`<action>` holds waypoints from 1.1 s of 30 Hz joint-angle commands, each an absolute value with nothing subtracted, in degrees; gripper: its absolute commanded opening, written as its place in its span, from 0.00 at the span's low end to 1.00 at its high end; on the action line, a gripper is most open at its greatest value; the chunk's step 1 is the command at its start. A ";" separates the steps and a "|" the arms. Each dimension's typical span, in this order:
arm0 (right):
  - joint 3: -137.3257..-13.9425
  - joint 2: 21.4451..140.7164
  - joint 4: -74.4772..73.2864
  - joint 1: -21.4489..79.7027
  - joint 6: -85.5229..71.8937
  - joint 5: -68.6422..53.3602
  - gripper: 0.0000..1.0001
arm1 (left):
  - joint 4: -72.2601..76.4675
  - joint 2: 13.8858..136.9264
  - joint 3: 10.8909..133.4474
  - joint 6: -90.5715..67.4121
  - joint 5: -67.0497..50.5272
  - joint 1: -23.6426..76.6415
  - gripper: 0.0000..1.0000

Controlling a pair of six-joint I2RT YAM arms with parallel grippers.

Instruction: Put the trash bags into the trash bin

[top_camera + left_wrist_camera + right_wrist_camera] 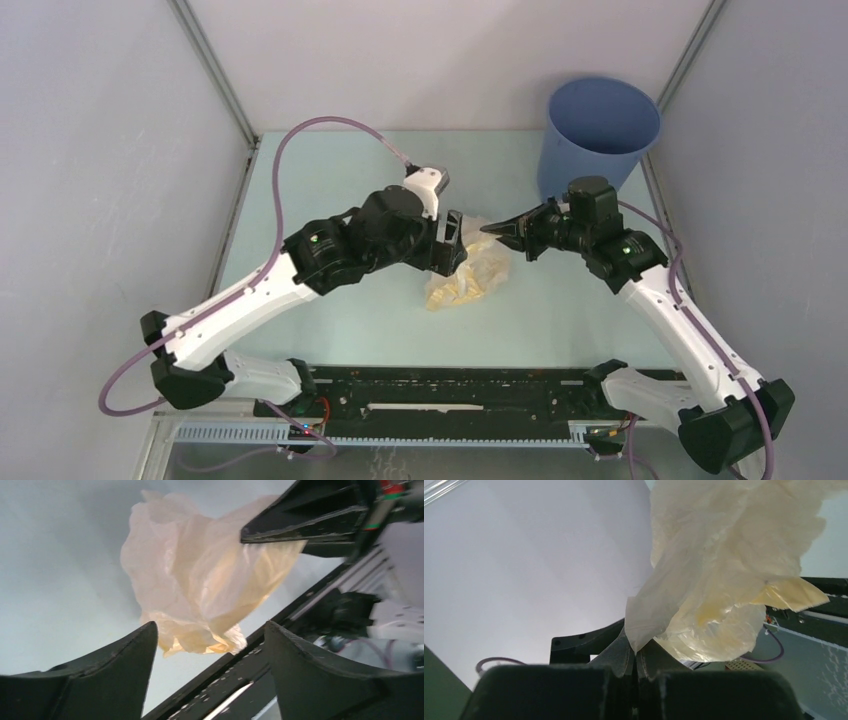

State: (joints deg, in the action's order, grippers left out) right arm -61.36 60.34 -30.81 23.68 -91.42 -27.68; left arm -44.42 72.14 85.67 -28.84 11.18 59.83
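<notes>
Right wrist view shows the right gripper pinching the bag. Left gripper spread wide; only overhead shows the bin, upper right.

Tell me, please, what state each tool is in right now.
Left tool: open, gripping nothing.
Right tool: shut on the trash bag.

Pale green table, grey enclosure walls, slanted metal corner strut, black rail along the near edge.
</notes>
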 commanded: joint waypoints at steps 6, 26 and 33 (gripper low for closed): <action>-64.91 62.24 -38.77 27.50 -94.93 -20.24 0.00 | -54.67 75.73 89.42 -21.82 16.27 60.12 0.64; -67.91 59.74 -30.75 23.68 -63.57 -29.85 0.22 | -55.70 76.61 88.24 -24.10 10.22 54.91 0.00; -85.77 66.88 -57.06 20.56 -24.43 -28.58 0.55 | -49.70 69.15 82.51 -38.08 -10.95 42.67 0.00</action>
